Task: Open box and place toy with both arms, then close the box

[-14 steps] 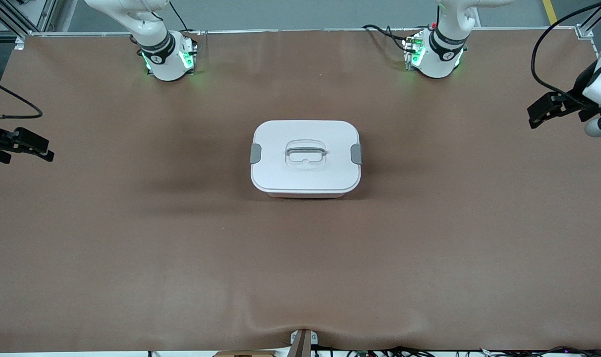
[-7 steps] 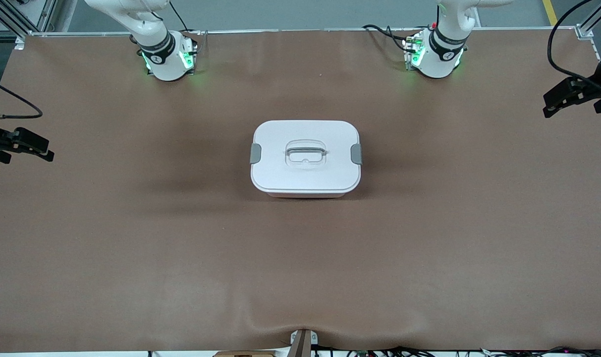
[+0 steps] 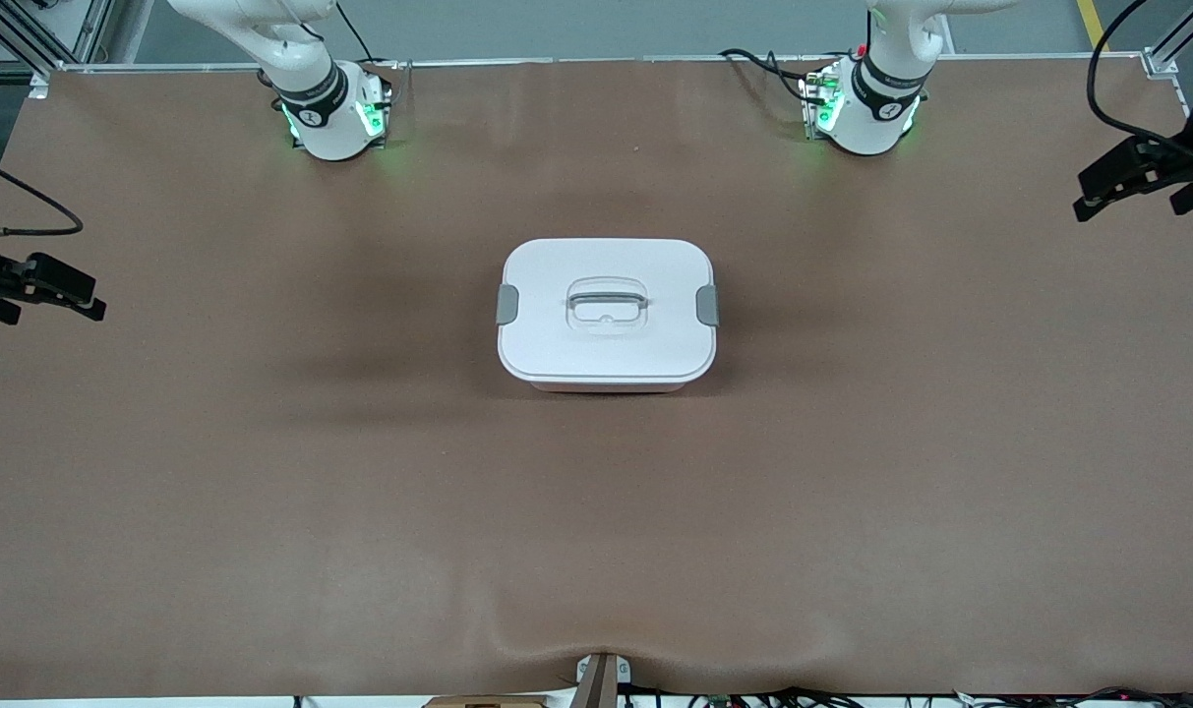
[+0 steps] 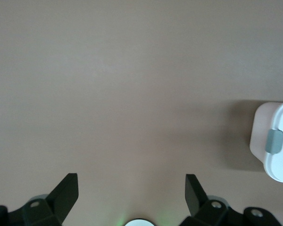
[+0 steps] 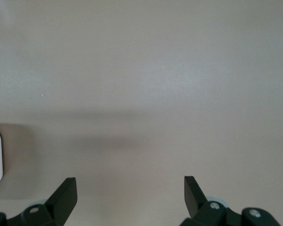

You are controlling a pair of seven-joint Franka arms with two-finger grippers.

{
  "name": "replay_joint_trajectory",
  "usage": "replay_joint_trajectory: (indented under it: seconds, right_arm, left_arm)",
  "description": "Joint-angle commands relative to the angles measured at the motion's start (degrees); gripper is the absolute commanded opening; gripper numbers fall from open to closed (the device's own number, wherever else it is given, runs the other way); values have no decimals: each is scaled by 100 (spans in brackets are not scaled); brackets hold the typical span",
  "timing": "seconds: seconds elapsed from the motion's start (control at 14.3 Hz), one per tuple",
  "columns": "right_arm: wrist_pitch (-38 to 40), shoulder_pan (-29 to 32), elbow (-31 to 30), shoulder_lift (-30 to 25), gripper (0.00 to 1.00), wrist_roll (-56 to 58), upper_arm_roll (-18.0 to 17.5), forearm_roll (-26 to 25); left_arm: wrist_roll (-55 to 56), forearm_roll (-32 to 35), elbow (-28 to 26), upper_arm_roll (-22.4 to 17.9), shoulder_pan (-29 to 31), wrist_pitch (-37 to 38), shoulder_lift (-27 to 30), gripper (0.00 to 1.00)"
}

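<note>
The box (image 3: 606,313), a pale tub with a white lid, stands closed in the middle of the table. Its grey side clips (image 3: 507,304) sit down against the lid and the grey handle (image 3: 607,291) lies in its recess. The toy is out of view. My left gripper (image 3: 1127,211) hangs open over the left arm's end of the table, well apart from the box. In the left wrist view the left gripper (image 4: 132,188) holds nothing, and one clipped end of the box (image 4: 278,141) shows. My right gripper (image 3: 55,317) waits open over the right arm's end; the right gripper (image 5: 130,190) is empty.
A brown mat (image 3: 360,492) covers the whole table. The two arm bases (image 3: 330,118) glow green along the table edge farthest from the front camera. A small bracket (image 3: 601,674) and cables sit at the nearest edge.
My left gripper has drawn away from the box toward the left arm's end of the table. The right gripper and the box have stayed put.
</note>
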State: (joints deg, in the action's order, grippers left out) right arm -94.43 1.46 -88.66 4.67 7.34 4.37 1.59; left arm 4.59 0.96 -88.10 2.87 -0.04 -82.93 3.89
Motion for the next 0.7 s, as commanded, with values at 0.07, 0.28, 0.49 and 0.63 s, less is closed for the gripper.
replay_joint_trajectory:
  seconds: [0.07, 0.28, 0.49, 0.63]
  right_arm:
    - [57, 47, 172, -89, 100, 74, -24, 8]
    - [336, 3, 305, -80, 100, 127, -33, -237]
    - [496, 12, 296, -80, 100, 188, -42, -247]
    - [514, 21, 296, -80, 100, 311, -33, -230]
  left_arm:
    - [278, -131, -374, 195, -14, -22, 270, 100]
    - [332, -44, -357, 372, -14, -57, 226, 100]
    - [305, -26, -322, 372, -5, -57, 200, 100]
    - [331, 0, -304, 372, -5, -57, 200, 100]
